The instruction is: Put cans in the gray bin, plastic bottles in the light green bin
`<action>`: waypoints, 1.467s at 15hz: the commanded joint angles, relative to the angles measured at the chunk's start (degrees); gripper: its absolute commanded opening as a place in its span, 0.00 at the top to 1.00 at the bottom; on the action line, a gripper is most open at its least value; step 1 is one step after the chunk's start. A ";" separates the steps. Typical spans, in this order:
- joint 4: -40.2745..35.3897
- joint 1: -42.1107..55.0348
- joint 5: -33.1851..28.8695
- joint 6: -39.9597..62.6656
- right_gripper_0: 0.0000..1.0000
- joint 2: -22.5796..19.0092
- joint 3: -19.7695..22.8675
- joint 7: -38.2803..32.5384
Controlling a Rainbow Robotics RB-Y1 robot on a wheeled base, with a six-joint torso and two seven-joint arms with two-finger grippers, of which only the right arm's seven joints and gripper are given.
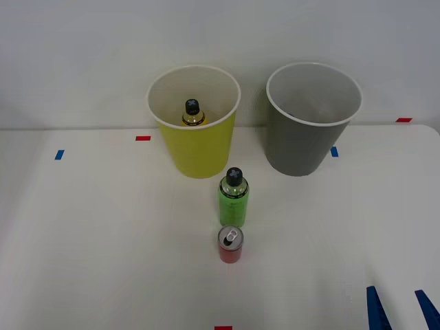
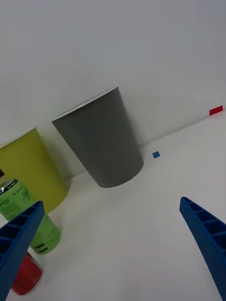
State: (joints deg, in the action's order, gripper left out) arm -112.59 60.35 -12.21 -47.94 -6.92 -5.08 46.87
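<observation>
Sorting is sitting part done: yellow bottle [image 1: 193, 113] is standing inside the green bin [image 1: 196, 148] at 11 o'clock. Green bottle [image 1: 234, 199] is standing at table centre, with the can [image 1: 230, 245] just beside it at 6 o'clock. Gray bin [image 1: 309, 141] is waiting at 1 o'clock. Gripper [image 1: 399, 309] is hovering at 4 o'clock, fingers [image 2: 205, 235] spread apart, holding nothing. Next move, likely: swinging toward 9 o'clock and closing on bottle or can.
</observation>
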 commanded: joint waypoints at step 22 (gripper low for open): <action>18.90 -17.81 -14.42 -17.19 0.00 -0.99 13.07 -17.26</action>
State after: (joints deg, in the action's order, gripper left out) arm -95.36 43.60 -28.99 -65.15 -6.53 9.67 28.49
